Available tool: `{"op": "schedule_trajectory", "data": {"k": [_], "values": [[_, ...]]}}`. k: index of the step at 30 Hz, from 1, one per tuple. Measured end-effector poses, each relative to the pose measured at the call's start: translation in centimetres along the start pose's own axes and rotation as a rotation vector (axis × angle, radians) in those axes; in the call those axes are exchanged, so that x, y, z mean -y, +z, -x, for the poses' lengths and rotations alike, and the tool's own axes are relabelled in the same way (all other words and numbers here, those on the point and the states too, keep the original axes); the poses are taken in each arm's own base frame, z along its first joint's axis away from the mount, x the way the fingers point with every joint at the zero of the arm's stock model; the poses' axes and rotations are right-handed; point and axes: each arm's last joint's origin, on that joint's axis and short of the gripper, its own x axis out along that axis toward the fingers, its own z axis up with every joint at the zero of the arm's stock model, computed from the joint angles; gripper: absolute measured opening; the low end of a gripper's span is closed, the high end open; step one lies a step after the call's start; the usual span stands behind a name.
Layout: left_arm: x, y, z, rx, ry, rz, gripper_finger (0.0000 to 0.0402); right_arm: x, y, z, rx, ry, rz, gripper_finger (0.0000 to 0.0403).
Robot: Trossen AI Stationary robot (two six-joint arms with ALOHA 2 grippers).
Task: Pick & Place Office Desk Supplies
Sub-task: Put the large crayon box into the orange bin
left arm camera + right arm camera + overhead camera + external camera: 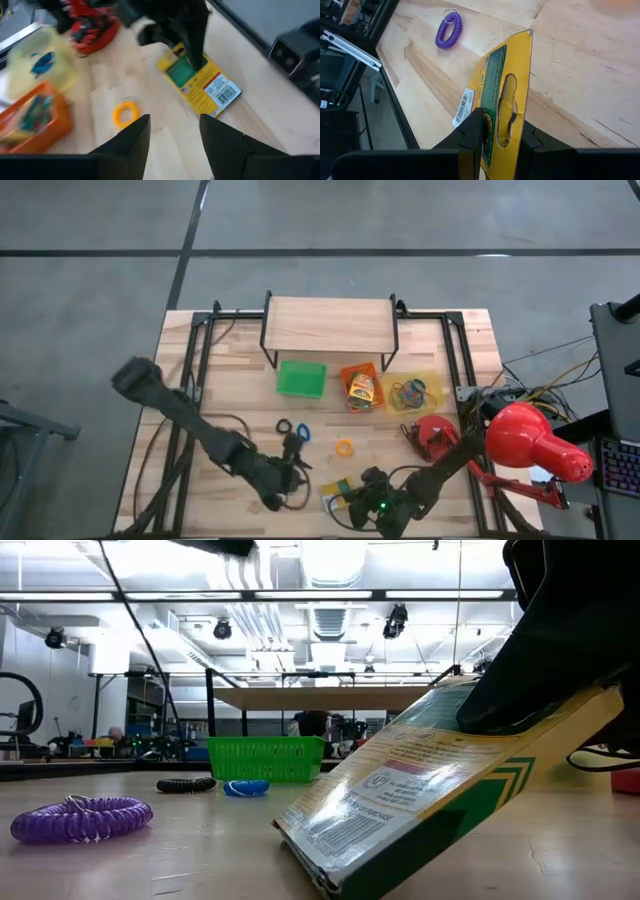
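Beside the orange coil loop (345,447), the right gripper (501,131) pinches a yellow crayon box (501,95) tilted up, while the left gripper (174,131) hovers spread, empty.

Robotics laboratory. A pale wooden table (240,405) stands on grey concrete floor (90,290). Ceiling strip lights (330,592) hang over cluttered benches (90,748).
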Motion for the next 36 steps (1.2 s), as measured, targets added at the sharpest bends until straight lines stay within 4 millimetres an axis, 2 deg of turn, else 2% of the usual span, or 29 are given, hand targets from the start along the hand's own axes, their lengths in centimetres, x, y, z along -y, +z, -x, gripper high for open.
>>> {"op": "schedule_trajectory", "data": {"k": [5,11,15,18,23,30,36], "values": [[-2.9,0.9,6.5,0.056,0.05,0.145,0.0157,0.0,0.0,0.0,0.0,0.0,0.0,0.0057],[-5.7,0.5,13.2,0.136,0.07,0.265,0.0142,0.0,0.1,0.0,0.001,-0.001,0.0,0.0057],[-6.9,-0.7,16.6,0.151,0.067,0.307,0.0141,-0.1,0.2,0.0,0.004,-0.001,-0.002,0.0057],[-7.6,-1.7,18.3,0.208,0.069,0.354,0.0141,-0.2,0.5,0.1,0.008,0.001,-0.003,0.0056],[-8.0,-5.2,19.3,0.283,0.148,0.394,0.0141,-0.4,0.6,0.3,0.01,0.002,-0.002,0.0056],[-7.2,-10.7,18.0,0.342,0.201,0.431,0.0141,-0.6,0.9,0.6,0.016,0.009,-0.002,0.0056],[-7.0,-12.6,17.9,0.374,0.2,0.441,0.0141,-1.5,1.9,1.5,0.043,0.035,0.032,0.0046]]}}
